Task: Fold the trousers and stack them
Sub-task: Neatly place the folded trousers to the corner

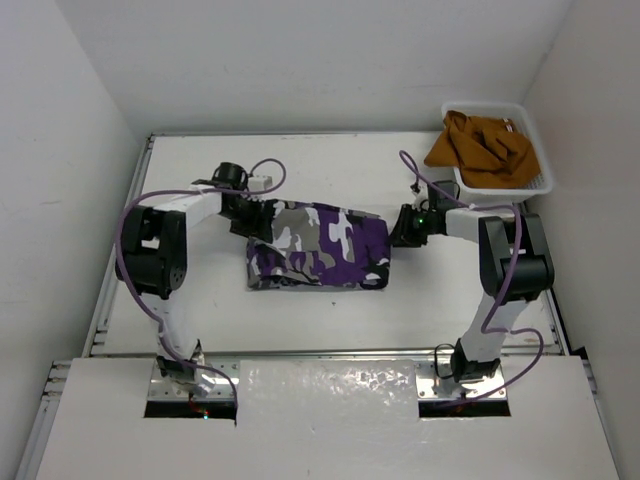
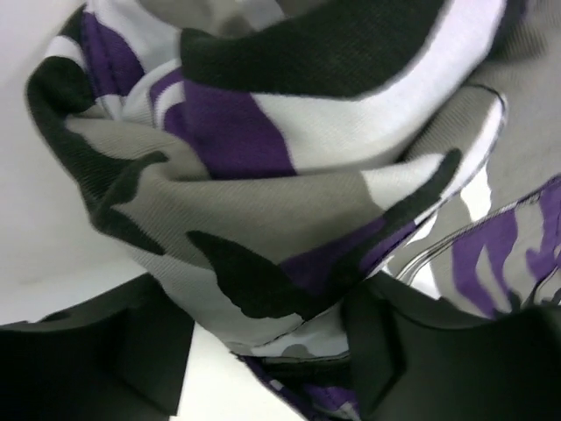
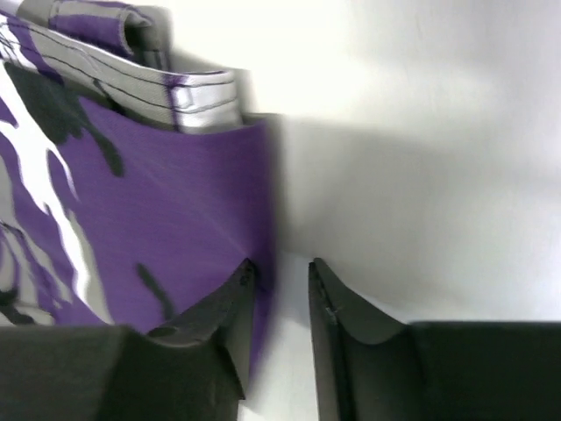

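Left gripper [image 2: 263, 351]: my fingers closing on bunched far-left corner of trousers [image 1: 318, 248], folded mid-table. Right gripper [image 3: 279, 285]: my fingers slightly apart, nothing between, at right edge. Advice: carry corner low, keep edges aligned, right side pinned. Orange garment [image 1: 482, 150] in basket [image 1: 540, 150].

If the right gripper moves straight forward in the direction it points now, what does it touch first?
Probably the trousers. The right gripper points at their purple edge, one finger already over the fabric, the other over bare table. Depth is unclear.
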Action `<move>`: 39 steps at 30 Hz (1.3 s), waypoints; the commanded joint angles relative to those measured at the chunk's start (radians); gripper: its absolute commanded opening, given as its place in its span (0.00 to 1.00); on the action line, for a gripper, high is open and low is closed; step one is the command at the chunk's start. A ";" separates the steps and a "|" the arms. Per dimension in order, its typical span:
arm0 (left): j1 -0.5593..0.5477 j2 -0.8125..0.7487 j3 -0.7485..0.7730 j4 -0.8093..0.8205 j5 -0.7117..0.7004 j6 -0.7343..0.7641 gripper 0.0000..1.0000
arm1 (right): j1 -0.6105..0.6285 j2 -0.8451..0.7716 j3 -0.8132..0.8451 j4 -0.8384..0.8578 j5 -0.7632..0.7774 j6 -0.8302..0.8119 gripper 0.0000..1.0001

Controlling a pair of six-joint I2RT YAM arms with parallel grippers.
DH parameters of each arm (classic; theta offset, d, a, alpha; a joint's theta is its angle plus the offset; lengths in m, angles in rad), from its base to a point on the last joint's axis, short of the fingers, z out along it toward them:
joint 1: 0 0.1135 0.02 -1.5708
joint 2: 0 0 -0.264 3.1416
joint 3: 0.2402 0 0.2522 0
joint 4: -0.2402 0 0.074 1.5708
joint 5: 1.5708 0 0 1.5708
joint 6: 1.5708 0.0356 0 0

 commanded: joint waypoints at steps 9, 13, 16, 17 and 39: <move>0.323 0.029 0.075 0.075 -0.045 0.157 0.36 | 0.060 -0.009 0.115 0.099 -0.036 -0.081 0.38; 0.438 0.090 0.162 0.052 -0.045 0.286 0.35 | 0.061 -0.049 0.129 0.061 -0.021 -0.114 0.39; 0.506 0.139 0.249 0.039 -0.030 0.398 0.40 | 0.061 -0.064 0.143 0.027 -0.012 -0.142 0.40; 0.514 0.153 0.268 0.042 -0.038 0.418 0.41 | 0.060 -0.068 0.146 0.023 -0.010 -0.145 0.39; 0.590 -0.038 0.306 0.068 -0.070 0.385 0.41 | 0.060 -0.137 0.141 -0.051 -0.019 -0.187 0.43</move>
